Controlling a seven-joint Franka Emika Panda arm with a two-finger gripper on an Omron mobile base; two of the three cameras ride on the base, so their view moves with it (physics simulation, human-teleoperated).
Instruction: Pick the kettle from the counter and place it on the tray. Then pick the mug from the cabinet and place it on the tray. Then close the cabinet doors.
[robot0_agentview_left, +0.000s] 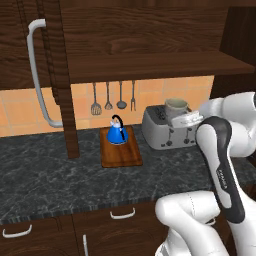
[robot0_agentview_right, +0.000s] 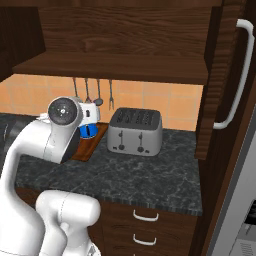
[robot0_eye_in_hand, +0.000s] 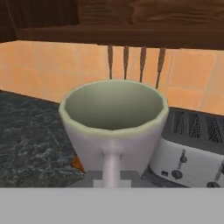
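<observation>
Gripper (robot0_eye_in_hand: 111, 177) pinching mug (robot0_agentview_left: 176, 106) by its handle, upright in front of toaster (robot0_agentview_left: 167, 127); tray (robot0_agentview_left: 121, 148) with kettle (robot0_agentview_left: 117, 132) lying leftward, probably slightly lower, toward surface's back edge.

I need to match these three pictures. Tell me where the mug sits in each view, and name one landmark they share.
Left base view: the mug is right of centre, in front of the toaster's top, at the hand's tip.
Right base view: I cannot make the mug out; the arm covers that spot.
Hand view: the mug is at the centre, handle toward the camera.
Shared landmark: the silver toaster.
</observation>
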